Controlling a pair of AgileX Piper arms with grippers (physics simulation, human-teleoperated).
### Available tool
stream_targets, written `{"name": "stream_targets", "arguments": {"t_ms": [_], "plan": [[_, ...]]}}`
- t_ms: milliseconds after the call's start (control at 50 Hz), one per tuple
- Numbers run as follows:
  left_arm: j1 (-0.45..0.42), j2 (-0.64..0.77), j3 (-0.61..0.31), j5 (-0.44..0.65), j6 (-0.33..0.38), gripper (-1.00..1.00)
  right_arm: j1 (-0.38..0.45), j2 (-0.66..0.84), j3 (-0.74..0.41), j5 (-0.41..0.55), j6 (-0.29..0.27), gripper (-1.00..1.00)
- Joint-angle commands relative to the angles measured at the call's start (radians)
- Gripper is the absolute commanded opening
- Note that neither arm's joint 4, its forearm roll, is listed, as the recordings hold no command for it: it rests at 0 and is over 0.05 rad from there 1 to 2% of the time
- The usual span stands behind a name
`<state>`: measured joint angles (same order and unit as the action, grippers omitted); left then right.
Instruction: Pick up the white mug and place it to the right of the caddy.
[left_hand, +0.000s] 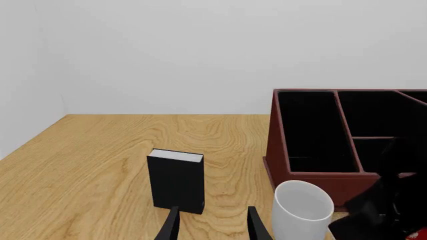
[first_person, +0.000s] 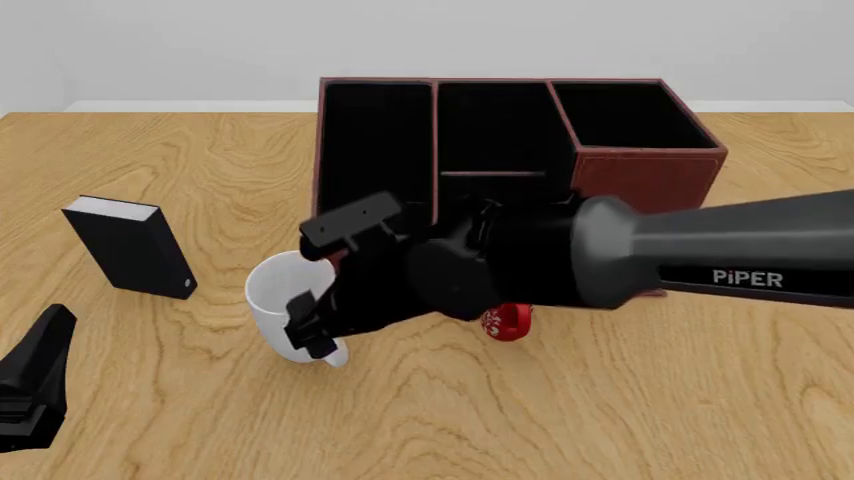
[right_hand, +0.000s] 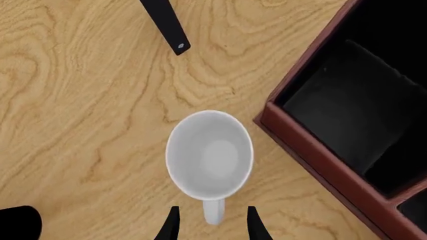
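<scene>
Risk of a handle slip: right gripper (right_hand: 210, 226) is parted around the white mug (right_hand: 209, 155) handle, not yet clamped; the mug at frame centre-left could be tipped into the adjacent caddy (first_person: 649, 170). Left gripper (left_hand: 212, 222) is parted, idle.

Glossy white mug (first_person: 276, 300), upright on the table, mouth open upward, empty, loop handle (right_hand: 213, 212) toward the near side. Just behind and right of the mug, the caddy (first_person: 647, 170): large dark reddish-brown box, black-lined compartments, open-topped, standing farther back.
</scene>
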<state>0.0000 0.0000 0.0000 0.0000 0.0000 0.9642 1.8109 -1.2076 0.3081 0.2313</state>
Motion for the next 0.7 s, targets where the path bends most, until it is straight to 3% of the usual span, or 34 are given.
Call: {"name": "stream_targets", "arguments": {"t_ms": [20, 700], "plan": [[0.000, 0.000, 0.000, 0.000, 0.000, 1.00, 0.007, 0.038, 0.003, -0.016, 0.019, 1.00], [0.000, 0.000, 0.000, 0.000, 0.000, 1.00, 0.014, 0.092, 0.004, -0.027, 0.049, 1.00]]}}
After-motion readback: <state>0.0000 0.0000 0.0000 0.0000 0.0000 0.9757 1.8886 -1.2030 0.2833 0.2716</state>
